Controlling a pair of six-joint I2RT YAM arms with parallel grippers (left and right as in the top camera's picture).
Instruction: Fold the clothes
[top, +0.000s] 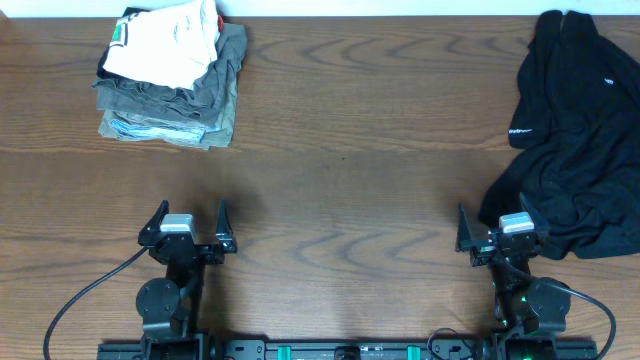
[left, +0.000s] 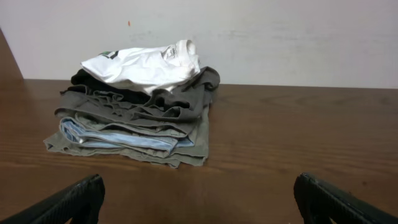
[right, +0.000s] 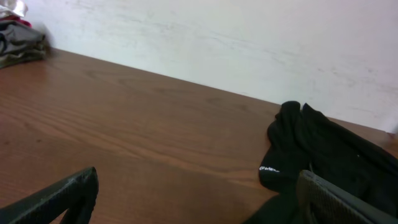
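The white T-shirt lies bunched on top of a stack of folded garments at the far left of the table, with a bit of green print at its left edge. It also shows in the left wrist view. My left gripper is open and empty near the front edge, well short of the stack; its jaws frame bare wood in the left wrist view. My right gripper is open and empty at the front right, and the right wrist view shows wood and part of the black garment between its jaws.
The stack under the shirt holds folded olive, grey and light-blue garments. A crumpled black garment spreads over the far right, its lower edge next to my right gripper; it also shows in the right wrist view. A white wall runs behind the table.
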